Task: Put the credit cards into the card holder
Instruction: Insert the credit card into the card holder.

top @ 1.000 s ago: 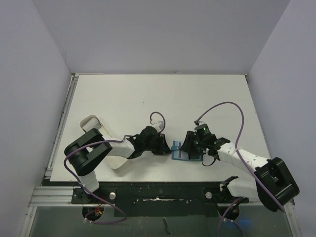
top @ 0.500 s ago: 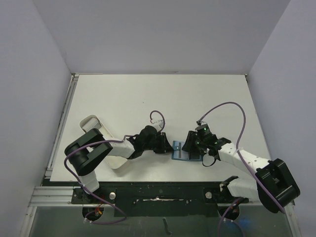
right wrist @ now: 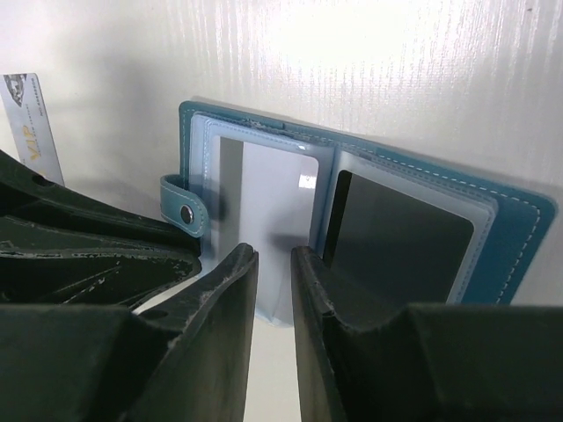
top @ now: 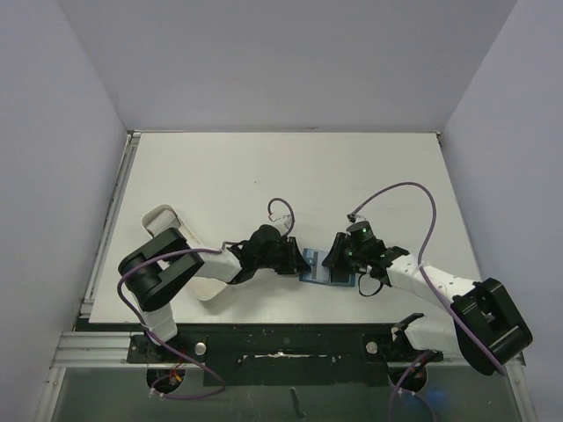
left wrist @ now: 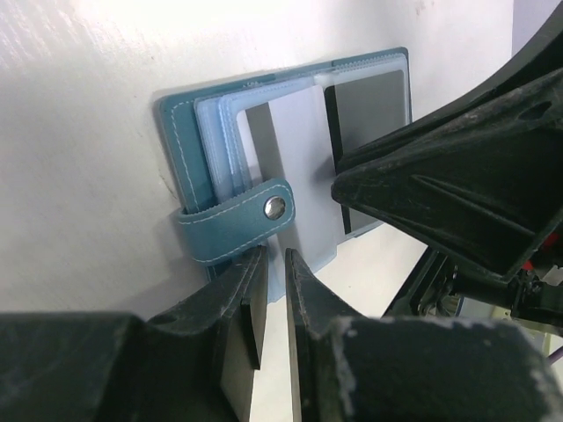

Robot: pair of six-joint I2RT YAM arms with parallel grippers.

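Pincers barely apart: left pincer point(left wrist: 274, 264), right pincer point(right wrist: 274, 259) at card holder's point(left wrist: 172, 141) sleeves.

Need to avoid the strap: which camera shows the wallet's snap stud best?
Left wrist: the snap stud sits large and sharp on the strap tab. The right wrist view shows it smaller and darker at the card holder's left edge. The top view cannot resolve it.

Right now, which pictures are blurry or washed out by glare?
Right wrist: glare bleaches the table above the wallet; near fingers blurred. Left wrist: fingers soft, wallet sharp. Top: evenly lit, sharp.
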